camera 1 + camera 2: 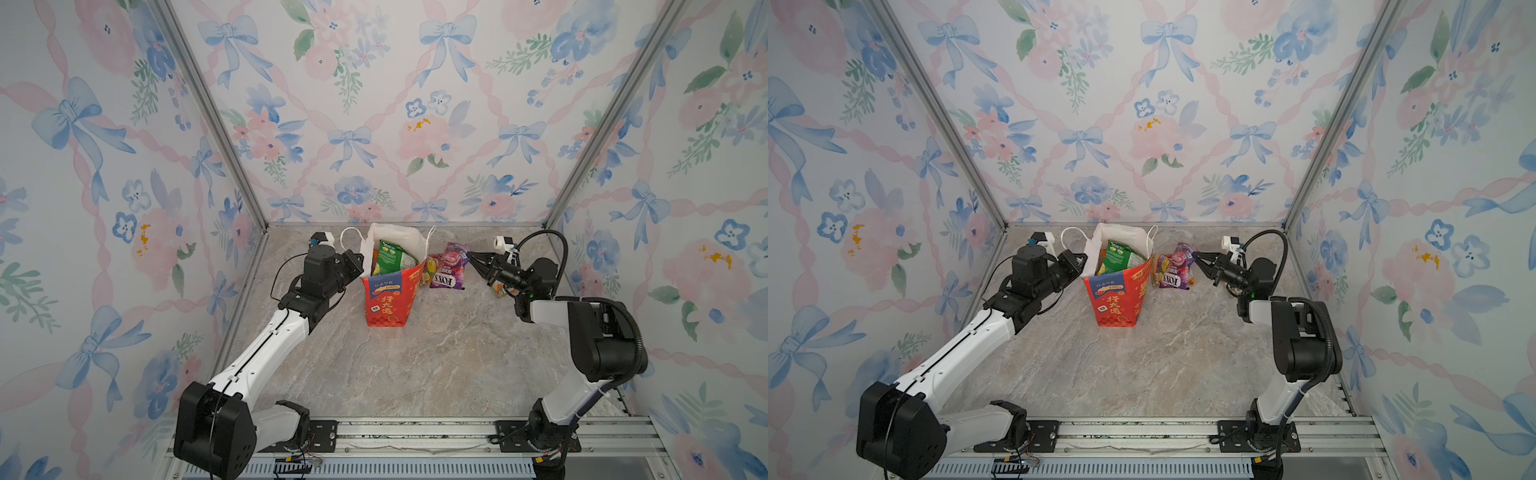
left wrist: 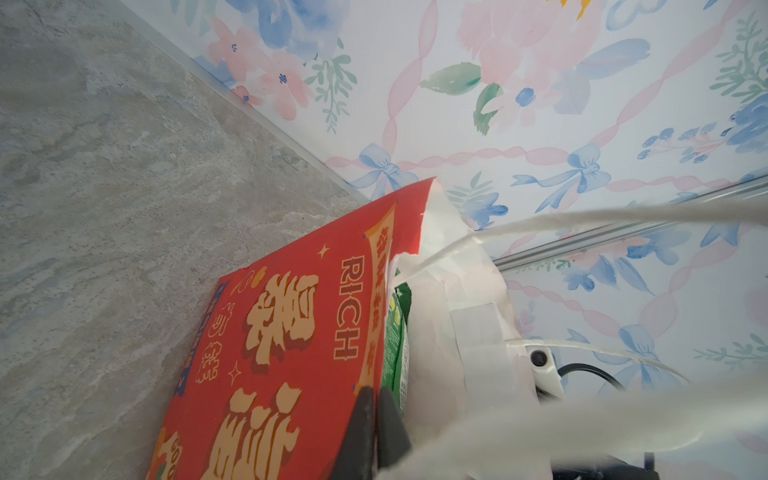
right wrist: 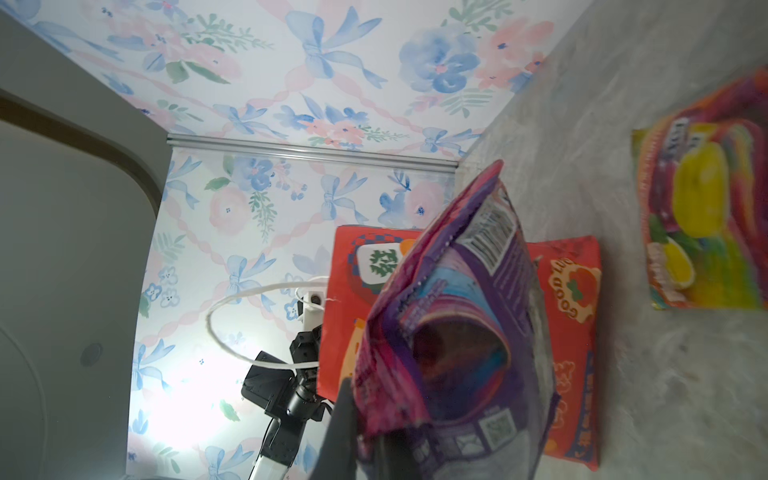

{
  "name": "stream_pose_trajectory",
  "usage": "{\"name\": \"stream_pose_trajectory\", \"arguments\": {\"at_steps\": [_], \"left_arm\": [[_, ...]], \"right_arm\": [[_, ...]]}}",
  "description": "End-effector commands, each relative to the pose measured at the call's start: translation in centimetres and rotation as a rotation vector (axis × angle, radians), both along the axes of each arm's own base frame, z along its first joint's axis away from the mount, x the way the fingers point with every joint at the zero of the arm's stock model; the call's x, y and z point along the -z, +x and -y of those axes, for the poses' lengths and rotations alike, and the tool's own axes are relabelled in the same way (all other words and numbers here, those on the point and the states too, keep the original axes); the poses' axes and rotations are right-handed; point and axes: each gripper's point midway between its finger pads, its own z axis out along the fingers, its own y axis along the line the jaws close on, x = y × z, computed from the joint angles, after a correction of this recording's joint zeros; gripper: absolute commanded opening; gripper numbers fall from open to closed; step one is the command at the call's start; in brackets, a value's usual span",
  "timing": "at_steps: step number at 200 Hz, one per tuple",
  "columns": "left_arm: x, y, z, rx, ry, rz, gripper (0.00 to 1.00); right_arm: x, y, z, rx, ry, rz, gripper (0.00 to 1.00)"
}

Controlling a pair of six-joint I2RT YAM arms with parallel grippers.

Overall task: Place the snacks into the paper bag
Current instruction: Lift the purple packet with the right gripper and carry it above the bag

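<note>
Paper bag [image 1: 388, 297] stands upright on the marble table [image 1: 415, 365] in both top views, with its mouth open. The left gripper [image 1: 360, 262] sits at the bag's left rim, jaws pressed together on that paper edge. A green packet [image 1: 390, 254] stands inside the bag, its top showing above the near wall. Just right of the bag lies a red-yellow packet [image 1: 430, 266], and right of that is a purple packet [image 1: 448, 272] whose far corner is pinched in the right gripper [image 1: 469, 254]. Further right of the bag, a bit of an orange packet [image 1: 498, 287] peeks from under that arm's wrist

Left wrist view: dark fingers [image 2: 359, 419] are clamped tight on the bag's red wall at its rim. The green packet sits just inside, and a white cord handle [image 2: 582, 216] arcs off the bag

Right wrist view: closed fingers [image 3: 343, 424] grip the purple packet by one edge. It rises crumpled in front of the bag's red side, while the red-yellow packet lies flat on the table, apart from the bag
</note>
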Motion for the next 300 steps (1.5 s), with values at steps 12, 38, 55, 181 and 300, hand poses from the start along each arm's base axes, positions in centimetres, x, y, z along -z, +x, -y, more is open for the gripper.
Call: {"name": "stream_pose_trajectory", "arguments": {"at_steps": [12, 38, 55, 181, 300], "left_arm": [[0.4, -0.3, -0.6, -0.013, 0.006, -0.004, 0.07], [0.0, -0.2, -0.5, -0.009, 0.002, 0.003, 0.07], [-0.2, -0.2, -0.4, -0.005, -0.002, 0.005, 0.07], [0.0, 0.3, 0.4, 0.018, -0.017, 0.009, 0.07], [-0.3, 0.4, 0.6, 0.028, -0.025, 0.022, 0.07]], "right_arm": [[-8.1, -2.4, -0.1, -0.012, -0.087, 0.166, 0.00], [-12.0, -4.9, -0.3, 0.031, -0.326, 0.234, 0.00], [-14.9, -7.0, -0.6, 0.043, -0.441, 0.284, 0.00], [-26.4, -10.3, -9.7, -0.078, -0.358, 0.530, 0.00], [-23.6, -6.2, -15.4, -0.134, -0.424, 0.482, 0.00]]}}
